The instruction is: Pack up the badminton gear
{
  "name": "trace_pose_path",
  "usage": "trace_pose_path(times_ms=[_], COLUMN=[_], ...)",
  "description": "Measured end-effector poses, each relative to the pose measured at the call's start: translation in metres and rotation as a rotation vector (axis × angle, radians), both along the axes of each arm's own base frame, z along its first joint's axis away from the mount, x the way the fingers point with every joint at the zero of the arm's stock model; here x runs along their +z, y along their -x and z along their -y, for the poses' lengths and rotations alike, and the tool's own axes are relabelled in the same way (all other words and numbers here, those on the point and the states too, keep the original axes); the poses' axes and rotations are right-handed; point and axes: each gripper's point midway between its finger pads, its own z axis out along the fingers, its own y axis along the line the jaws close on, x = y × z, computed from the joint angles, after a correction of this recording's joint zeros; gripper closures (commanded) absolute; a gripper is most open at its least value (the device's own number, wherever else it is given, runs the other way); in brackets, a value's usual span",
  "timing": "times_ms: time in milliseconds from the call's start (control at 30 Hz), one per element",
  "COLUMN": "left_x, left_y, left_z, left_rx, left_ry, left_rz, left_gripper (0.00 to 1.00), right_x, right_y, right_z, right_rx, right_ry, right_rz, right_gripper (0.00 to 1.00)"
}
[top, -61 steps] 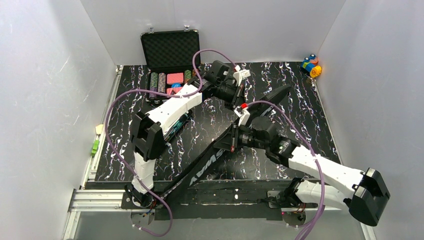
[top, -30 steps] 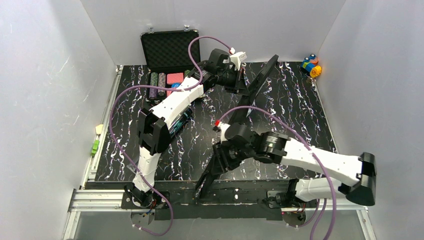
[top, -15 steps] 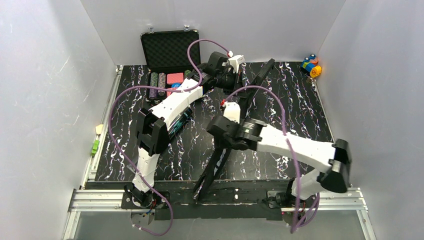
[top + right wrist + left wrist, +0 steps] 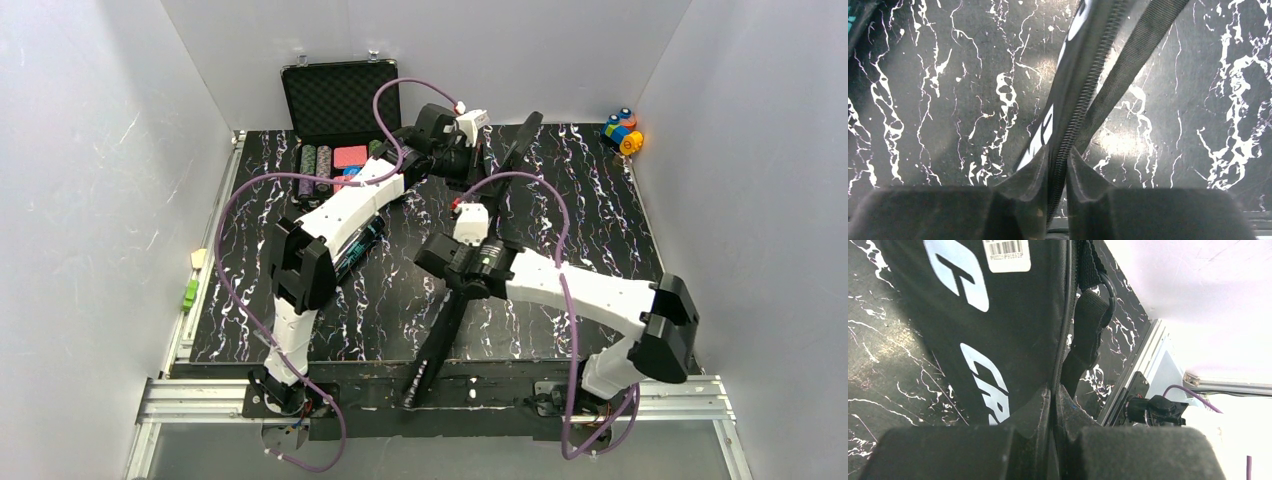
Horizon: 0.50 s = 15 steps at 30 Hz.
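The black CROSSWAY bag (image 4: 440,335) stands on its edge and runs from the table's back middle to the front edge. My left gripper (image 4: 482,160) is shut on its upper seam at the back; the left wrist view shows the gripper (image 4: 1054,390) beside the white lettering (image 4: 985,387) and a strap (image 4: 1088,330). My right gripper (image 4: 458,285) is shut on the bag's zipper edge (image 4: 1088,75) at mid-length, my right gripper (image 4: 1058,152) next to a strap (image 4: 1138,55). The black tube with teal print (image 4: 358,250) lies under my left arm. Rackets and shuttlecocks are hidden.
An open black case (image 4: 340,95) with poker chips (image 4: 335,160) stands at the back left. Colourful toy blocks (image 4: 622,131) sit at the back right corner. A small green piece (image 4: 189,294) lies on the left rail. White walls enclose three sides.
The bag has turned from lying slanted to standing on its edge, its near end swinging right. My right arm's elbow swung left; my left gripper stayed at the back.
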Motion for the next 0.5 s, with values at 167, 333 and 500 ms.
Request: trace_pose_path(times_ms=[167,333,500], left_x=[0.003,0.018,0.049], left_y=[0.004,0.005,-0.005], left_z=[-0.007,-0.020,-0.049], left_rx=[0.007,0.017,0.022], left_ry=[-0.004,0.013,0.078], left_rz=[0.001,0.019,0.044], left_gripper=[1.00,0.73,0.64], right_x=[-0.001,0.006,0.016], right_y=[0.007,0.008,0.012], right_z=[0.016,0.024,0.043], right_rx=[-0.001,0.051,0.176], right_ry=[-0.039,-0.049,0.008], right_rz=[0.016,0.046,0.095], right_gripper=[0.99,0.99,0.99])
